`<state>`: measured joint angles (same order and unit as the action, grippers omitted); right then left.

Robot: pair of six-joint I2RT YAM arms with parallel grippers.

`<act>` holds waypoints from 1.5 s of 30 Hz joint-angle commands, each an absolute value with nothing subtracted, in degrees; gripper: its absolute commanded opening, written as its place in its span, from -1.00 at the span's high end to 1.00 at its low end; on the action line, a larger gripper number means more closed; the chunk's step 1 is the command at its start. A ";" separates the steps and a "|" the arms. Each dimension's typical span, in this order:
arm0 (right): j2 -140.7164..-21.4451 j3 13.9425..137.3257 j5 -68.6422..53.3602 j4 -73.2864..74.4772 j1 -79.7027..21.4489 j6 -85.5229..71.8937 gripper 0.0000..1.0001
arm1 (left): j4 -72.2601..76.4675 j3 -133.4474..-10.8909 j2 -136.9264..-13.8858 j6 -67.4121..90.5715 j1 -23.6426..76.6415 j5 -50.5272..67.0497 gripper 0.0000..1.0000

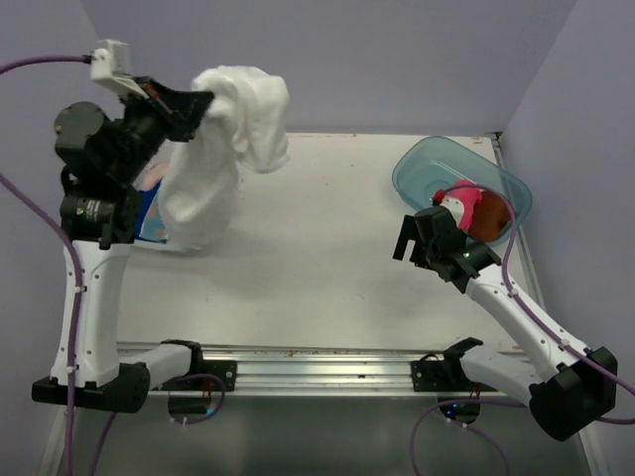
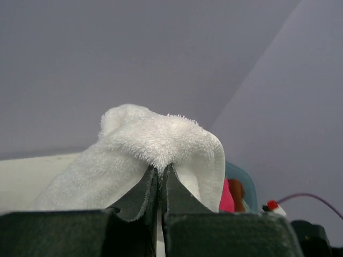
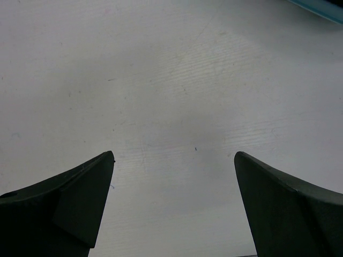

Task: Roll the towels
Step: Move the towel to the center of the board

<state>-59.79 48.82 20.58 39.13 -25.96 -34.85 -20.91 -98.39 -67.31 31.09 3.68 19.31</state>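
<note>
Bolted along the near edge of the bench (image 1: 327, 268), the two arms reach away from the camera. On the near-left side of the teal tub (image 1: 417, 169), just beside its rim, the right hand (image 1: 407, 238) hangs over bare bench top. Its jaws are spread wide and it holds and touches nothing. In the right wrist view the right hand (image 3: 174, 160) shows only white surface between its fingers, with a sliver of the tub (image 3: 321, 8) at the far corner.

The tub itself stands on the bench, partly hidden behind the right wrist. Inside it lie a hot pink towel (image 1: 461, 208) and, just right of that and touching it, a brown towel (image 1: 491, 218).

Well to the left of the tub and raised high above the bench, the left hand (image 1: 205, 99) is clenched on a white towel (image 1: 213, 159). A fold of cloth is pinched between the fingertips and the rest hangs down in a loose bunch. The left wrist view confirms it: the left hand (image 2: 159, 176) has its jaws pressed together with the towel (image 2: 155, 144) draped over them, the tub (image 2: 241, 179) visible beyond.

Behind the hanging towel, farthest left of the tub, bits of a blue towel (image 1: 149, 218) and a peach towel (image 1: 154, 178) show.
</note>
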 commanded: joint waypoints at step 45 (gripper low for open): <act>-102.56 74.09 17.32 29.18 1.41 -35.16 -0.92 | -11.95 -76.73 -100.10 39.55 45.18 20.65 1.00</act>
